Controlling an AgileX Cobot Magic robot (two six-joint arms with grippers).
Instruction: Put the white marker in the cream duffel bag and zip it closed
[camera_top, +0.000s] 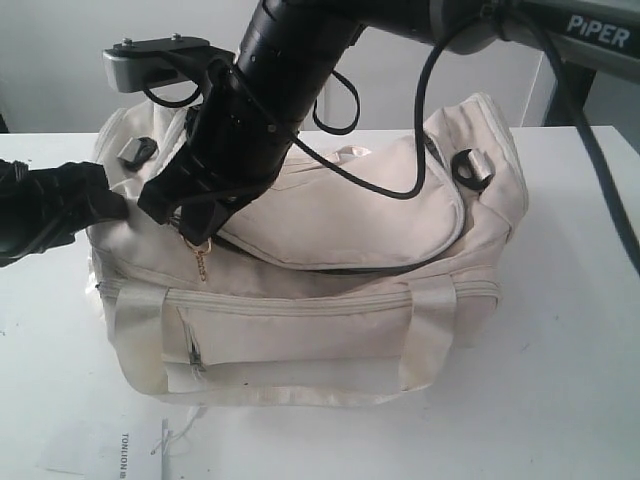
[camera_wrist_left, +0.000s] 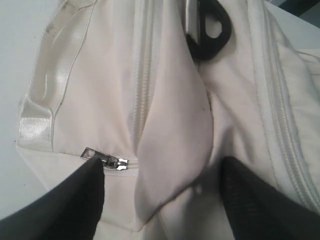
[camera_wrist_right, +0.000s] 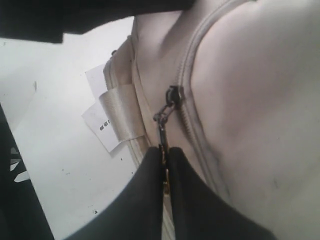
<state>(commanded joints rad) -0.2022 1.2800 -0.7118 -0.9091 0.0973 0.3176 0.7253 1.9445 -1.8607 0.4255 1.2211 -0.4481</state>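
Observation:
The cream duffel bag (camera_top: 330, 300) lies on the white table, its curved top flap (camera_top: 350, 215) down, with a dark gap along the flap's front edge. My right gripper (camera_top: 188, 228) reaches across to the bag's left part. In the right wrist view it (camera_wrist_right: 164, 155) is shut on the small chain pull (camera_wrist_right: 161, 125) that hangs from the top zip's slider (camera_wrist_right: 174, 95). My left gripper (camera_top: 105, 205) rests against the bag's left end. Its fingers (camera_wrist_left: 75, 200) stand apart either side of a fabric fold (camera_wrist_left: 175, 150). The white marker is hidden.
A small metal zip slider (camera_wrist_left: 107, 161) lies by one left finger. Dark end rings (camera_top: 472, 168) (camera_wrist_left: 210, 30) sit on the bag. The right arm's black cable (camera_top: 400, 190) drapes over the flap. A paper tag (camera_top: 140, 440) lies on the table (camera_top: 560, 380) in front.

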